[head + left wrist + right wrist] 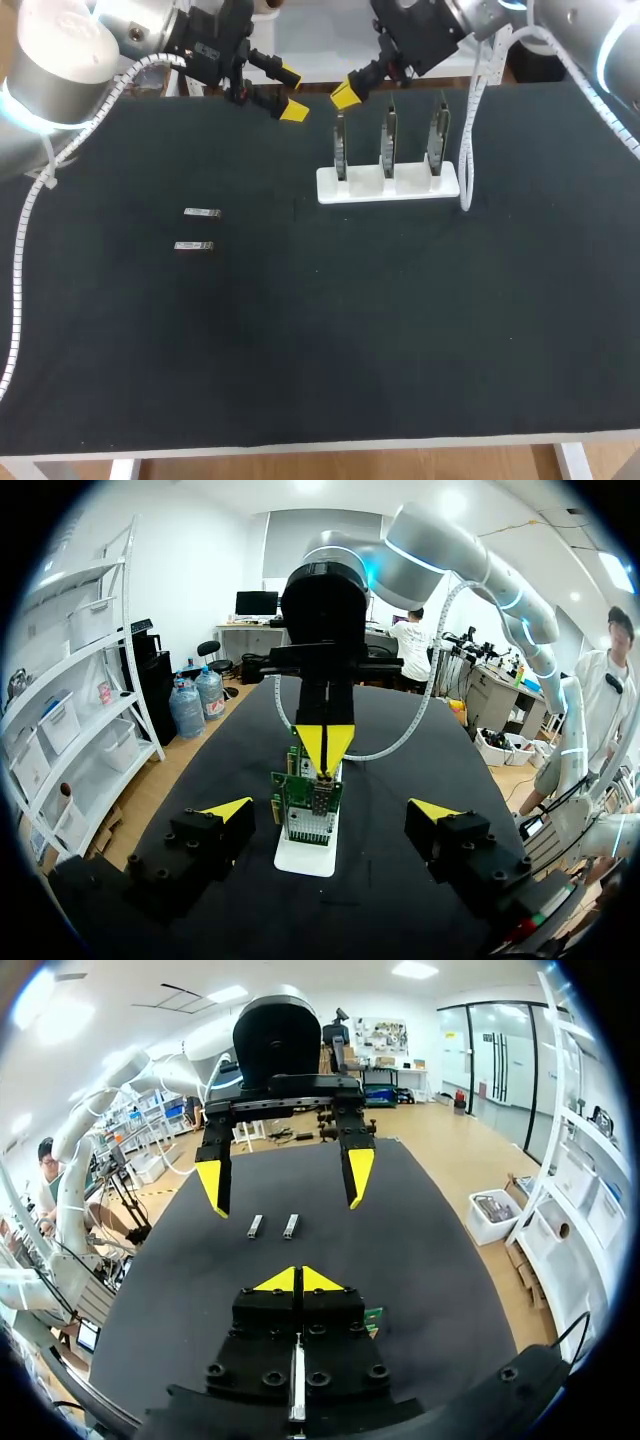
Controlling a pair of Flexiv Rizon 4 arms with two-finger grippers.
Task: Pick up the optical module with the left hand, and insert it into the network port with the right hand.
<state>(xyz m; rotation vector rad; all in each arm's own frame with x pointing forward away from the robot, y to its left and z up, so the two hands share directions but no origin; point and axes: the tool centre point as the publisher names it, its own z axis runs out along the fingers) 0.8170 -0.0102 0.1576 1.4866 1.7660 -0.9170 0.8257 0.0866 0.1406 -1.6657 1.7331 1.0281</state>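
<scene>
Your left gripper [290, 92] hangs over the far side of the desk [350, 340], fingers spread wide and holding nothing. Right across from it, your right gripper [345, 93] has its yellow tips pressed together, nothing pinched between them. That right gripper sits just above the end board of three circuit boards [388, 140], which stand upright in a row on a white stand [388, 185]. From the left wrist, the stand lies straight ahead of the left gripper, lined up with the gap between its open fingers. The first module [202, 212] and the second module [194, 246] lie flat on the desk side by side, close together but not touching. Both are well apart from either gripper. From the right wrist they show ahead, past the open left gripper.
</scene>
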